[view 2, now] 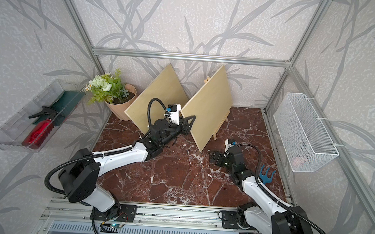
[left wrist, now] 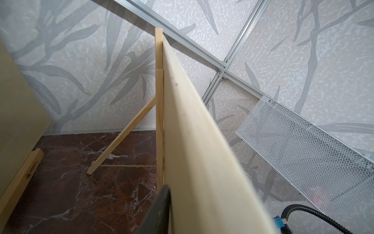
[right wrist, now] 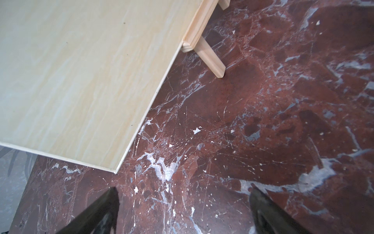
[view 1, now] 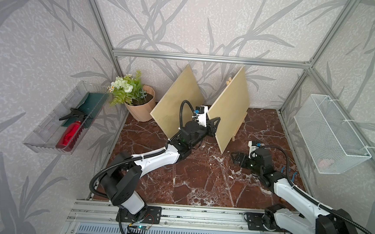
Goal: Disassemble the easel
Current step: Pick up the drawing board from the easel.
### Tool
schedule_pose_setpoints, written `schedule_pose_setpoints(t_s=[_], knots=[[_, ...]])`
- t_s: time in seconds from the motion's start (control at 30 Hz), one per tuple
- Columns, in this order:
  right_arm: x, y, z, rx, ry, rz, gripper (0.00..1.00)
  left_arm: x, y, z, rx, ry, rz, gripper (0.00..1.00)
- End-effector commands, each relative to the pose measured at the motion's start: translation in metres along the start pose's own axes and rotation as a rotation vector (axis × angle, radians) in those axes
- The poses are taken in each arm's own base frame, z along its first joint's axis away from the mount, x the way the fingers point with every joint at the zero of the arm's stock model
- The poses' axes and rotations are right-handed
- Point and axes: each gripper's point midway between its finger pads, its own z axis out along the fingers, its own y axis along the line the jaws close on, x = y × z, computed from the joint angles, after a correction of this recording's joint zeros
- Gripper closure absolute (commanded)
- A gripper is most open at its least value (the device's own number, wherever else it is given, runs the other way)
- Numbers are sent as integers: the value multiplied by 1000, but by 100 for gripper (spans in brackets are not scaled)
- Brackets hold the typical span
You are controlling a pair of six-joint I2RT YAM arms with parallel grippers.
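Observation:
A pale wooden easel (view 1: 237,131) stands at the back right of the marble floor and carries a thin plywood board (view 1: 230,109). The easel's upright and rear leg (left wrist: 121,139) show behind the board (left wrist: 202,152) in the left wrist view. My left gripper (view 1: 213,125) straddles the board's left edge; one black finger (left wrist: 159,210) lies against its back face and the other is hidden by the board. My right gripper (view 1: 235,158) hovers open over bare floor near the board's lower front corner (right wrist: 116,172), with nothing between its fingers (right wrist: 105,204).
A second board (view 1: 178,103) stands on its own easel, with a wooden ledge (left wrist: 22,178) at its foot. A potted plant (view 1: 139,107) stands at back left. A wire basket (view 1: 330,134) hangs on the right wall, a clear tray (view 1: 43,132) on the left. A blue fork tool (view 2: 267,174) lies by the right arm.

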Motion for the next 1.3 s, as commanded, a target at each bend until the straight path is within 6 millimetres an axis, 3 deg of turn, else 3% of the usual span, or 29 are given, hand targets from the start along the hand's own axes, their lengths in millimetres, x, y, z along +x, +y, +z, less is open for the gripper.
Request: schedule_pose_setpoints(t_s=[0.0,0.5,1.27], knots=[[-15,14,-1,-34,-35,-24,1,-22,-11,4,28,-68,-2,75],[-14,15,0,-35,-30,-36,1,-33,-24,5,54,-92,25,100],[-11,14,5,-27,-13,-48,1,-106,-74,-34,104,-289,113,100]])
